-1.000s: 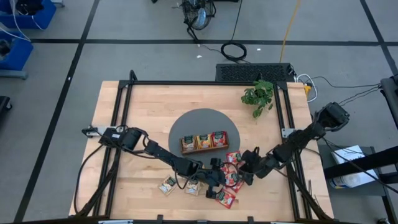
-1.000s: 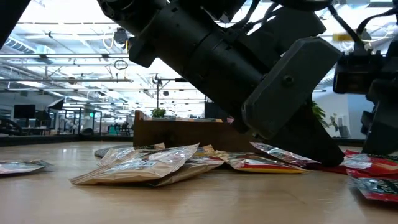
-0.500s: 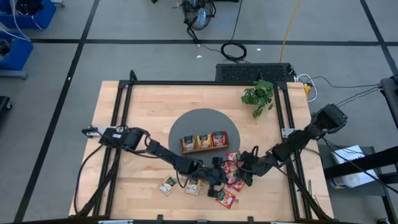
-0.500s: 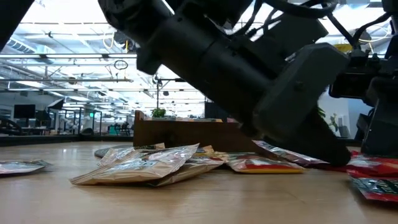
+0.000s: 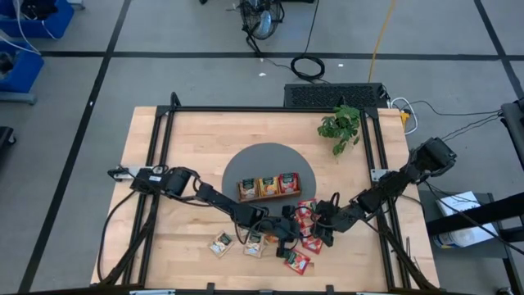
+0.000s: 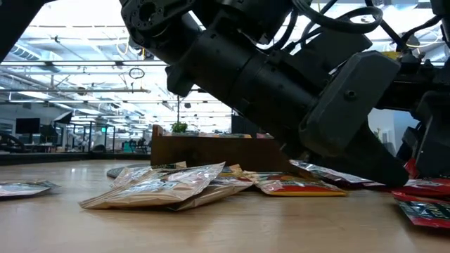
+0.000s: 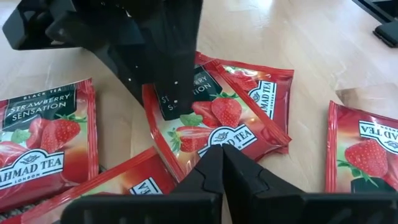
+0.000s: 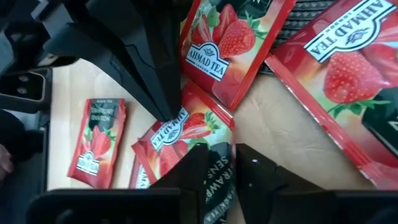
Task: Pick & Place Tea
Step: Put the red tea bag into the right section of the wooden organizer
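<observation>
The red strawberry tea sachets are lying clustered on the wooden table just in front of the brown wooden tray, which is sitting on a grey round mat with sachets in its compartments. Tan-and-green sachets are lying nearby to the left. The left gripper is pressing down on one red sachet, its fingers together. The right gripper is facing it over the same cluster, its fingers slightly apart around a sachet's dark edge.
</observation>
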Robot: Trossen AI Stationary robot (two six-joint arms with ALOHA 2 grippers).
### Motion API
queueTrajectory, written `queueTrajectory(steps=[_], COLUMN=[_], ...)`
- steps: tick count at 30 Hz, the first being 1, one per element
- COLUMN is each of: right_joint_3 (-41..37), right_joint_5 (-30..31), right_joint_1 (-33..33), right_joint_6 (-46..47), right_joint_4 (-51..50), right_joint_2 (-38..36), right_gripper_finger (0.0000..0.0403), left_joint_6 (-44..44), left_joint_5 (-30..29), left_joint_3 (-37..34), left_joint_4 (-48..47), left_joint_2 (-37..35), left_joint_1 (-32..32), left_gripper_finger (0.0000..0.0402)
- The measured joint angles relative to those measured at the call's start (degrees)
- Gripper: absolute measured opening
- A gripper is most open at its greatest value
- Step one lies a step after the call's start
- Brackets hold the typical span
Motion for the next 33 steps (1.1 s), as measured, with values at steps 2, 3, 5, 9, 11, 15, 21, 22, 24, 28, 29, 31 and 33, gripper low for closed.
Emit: queueTrajectory(steps=[2, 3, 5, 9, 11, 15, 21, 22, 24, 28, 29, 31, 33], right_joint_3=[-0.04, -0.07, -0.08, -0.09, -0.11, -0.13, -0.11, -0.01, 1.59, 7.69, 9.75, 14.29, 19.13], right_joint_5=[0.01, 0.03, 0.03, -1.06, -1.59, -1.57, -1.57, -1.59, -2.36, -3.07, -3.19, -3.99, -4.49], right_joint_1=[-0.02, -0.02, -0.02, -0.02, 0.0, 0.0, 0.0, -0.04, -0.69, -3.08, -3.93, -5.89, -8.32], right_joint_6=[-1.19, -1.78, -2.78, -3.82, -5.71, -8.46, -11.65, -11.93, -13.14, -17.13, -18.58, -21.74, -25.23], right_joint_4=[-0.2, -0.23, -0.23, -0.22, -0.52, -1.71, -2.41, -2.97, -7.29, -21.09, -25.03, -32.93, -40.85], right_joint_2=[0.02, 0.04, 0.07, -0.29, -1.06, -3.52, -8.24, -9.24, -11.3, -14.85, -15.33, -15.77, -15.86], right_gripper_finger=[0.0034, 0.002, 0.0006, 0.0004, 0.0001, 0.0001, 0.0001, 0.0, 0.0, 0.0, 0.0, 0.0, 0.0], left_joint_6=[-0.16, -0.19, -0.12, 1.72, 2.94, 5.53, 7.8, 7.51, 6.49, 3.01, 1.78, -0.04, -1.43], left_joint_5=[-0.02, -0.02, -0.07, -0.99, -1.8, -5.96, -10.53, -11.05, -11.52, -12.25, -12.34, -12.69, -12.76], left_joint_3=[0.0, 0.0, 0.0, -0.05, -0.14, -0.42, -0.28, -0.26, -0.29, -0.32, -0.18, -0.1, -0.24], left_joint_4=[-0.09, -0.07, -0.04, 0.25, -0.05, -3.71, -6.92, -8.26, -12.3, -19.01, -19.85, -22.77, -24.98], left_joint_2=[0.0, 0.0, 0.0, -0.01, -0.66, -3.34, -7.71, -8.25, -9.4, -12.29, -12.77, -13.54, -13.56], left_joint_1=[0.0, 0.0, 0.0, -0.39, -0.94, -3.05, -7.49, -8.14, -9.4, -11.89, -12.44, -13.65, -14.65], left_gripper_finger=[0.0016, 0.0012, 0.0005, 0.0015, 0.0033, 0.0071, 0.0115, 0.012, 0.0127, 0.0133, 0.0133, 0.0134, 0.0134])
